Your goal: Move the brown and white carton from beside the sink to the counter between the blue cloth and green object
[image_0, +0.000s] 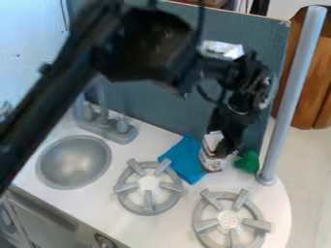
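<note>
Carton (209, 161): it stands beyond and to the right of the sink-side burner (148, 188), partly hidden by the gripper (223, 147); a push down or sideways from this height could topple it, since it looks narrow for its height
Blue cloth (186, 160): just beyond the sink-side burner and against the carton's base — if the carton were dragged, the cloth could bunch or slide along, spoiling its footing
Green thing (248, 162): farther right of the sink-side burner than the carton, close beside it; a wide or skewed gripper could nudge it or catch on it
Panel (165, 109): behind the sink-side burner; the wrist hangs near it, so a backward swing might scrape
Gripper: beyond and to the right of the sink-side burner, pointing down at the carton and seeming to meet its upper part — whether it is open or closed cannot be told
Arm (145, 46): it comes from the left, high above the sink-side burner, crosses to the right, then bends down at the wrist with a slight tilt
</note>
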